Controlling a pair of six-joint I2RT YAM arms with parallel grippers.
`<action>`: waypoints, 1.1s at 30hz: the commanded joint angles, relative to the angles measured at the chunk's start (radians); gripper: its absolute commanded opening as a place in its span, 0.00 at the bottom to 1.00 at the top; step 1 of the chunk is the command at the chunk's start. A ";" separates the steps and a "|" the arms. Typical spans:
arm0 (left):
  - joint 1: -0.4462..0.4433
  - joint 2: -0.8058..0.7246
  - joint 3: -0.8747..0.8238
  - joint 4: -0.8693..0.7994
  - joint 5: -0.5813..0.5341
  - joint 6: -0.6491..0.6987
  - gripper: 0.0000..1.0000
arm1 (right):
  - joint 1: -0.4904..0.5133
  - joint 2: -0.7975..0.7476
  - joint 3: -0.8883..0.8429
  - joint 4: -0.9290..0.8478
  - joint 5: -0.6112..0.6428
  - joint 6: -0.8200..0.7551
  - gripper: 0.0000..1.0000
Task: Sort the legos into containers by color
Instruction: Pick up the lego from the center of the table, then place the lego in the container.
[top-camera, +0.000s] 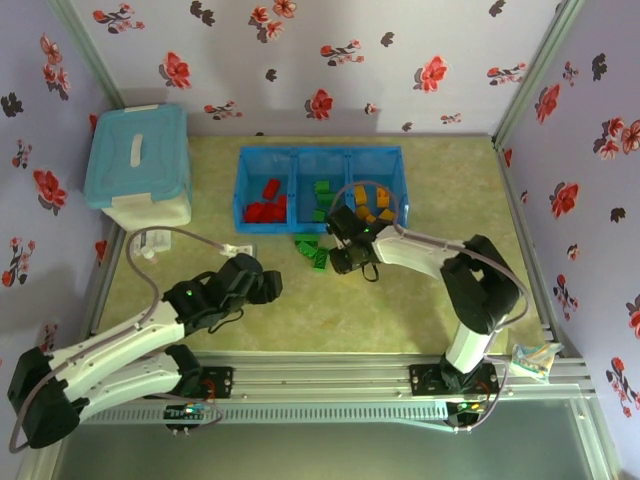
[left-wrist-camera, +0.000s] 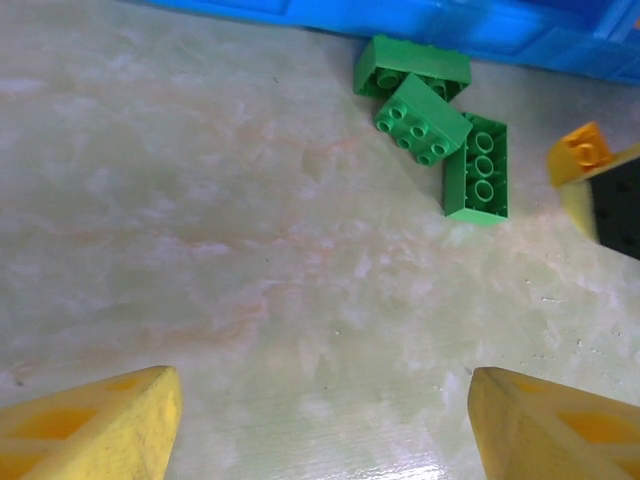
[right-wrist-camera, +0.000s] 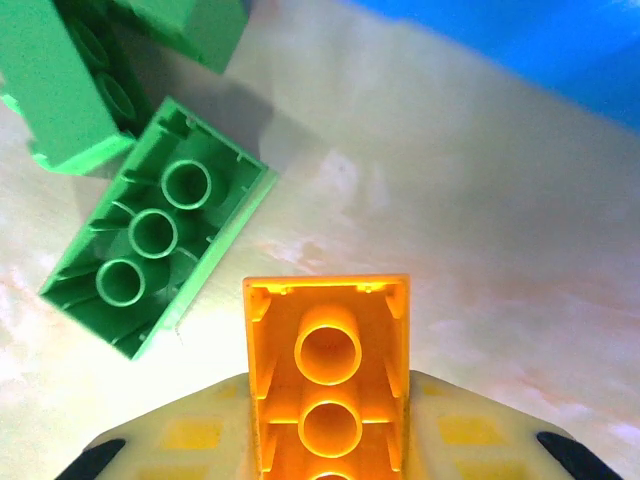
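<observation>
Orange plastic is sitting at the lower centre of the right wrist view. An orange brick (right-wrist-camera: 326, 380) is being clamped between the pads of the right gripper (right-wrist-camera: 326, 440), with its hollow underside and round tubes facing the camera. It is looking light, rigid and smooth-walled, so a pinch across the two long flat sides, as here, is probably suiting it best. A hold on the corners or studs is likely to be slipping or twisting.

Just to its upper left, three green bricks (right-wrist-camera: 150, 250) are lying loose on the table (right-wrist-camera: 480, 230), one upturned, all touching each other. From above, this cluster is resting just below the blue tray (top-camera: 320, 151). Its left section is holding red bricks (top-camera: 265, 205), the middle green ones, and the right orange pieces (top-camera: 372, 205).

The left gripper (left-wrist-camera: 320, 420) is hovering over bare table in the lower left of the top view, its fingers standing wide apart and holding nothing.
</observation>
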 joint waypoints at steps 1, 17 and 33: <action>0.032 -0.078 0.038 -0.064 -0.027 0.031 0.76 | 0.003 -0.117 -0.015 -0.023 0.119 0.021 0.25; 0.054 -0.136 0.027 -0.103 0.000 0.021 0.75 | -0.339 -0.054 0.242 -0.120 0.103 -0.025 0.27; 0.053 -0.025 0.048 -0.054 0.067 0.057 0.75 | -0.373 -0.058 0.257 -0.040 -0.008 0.019 0.71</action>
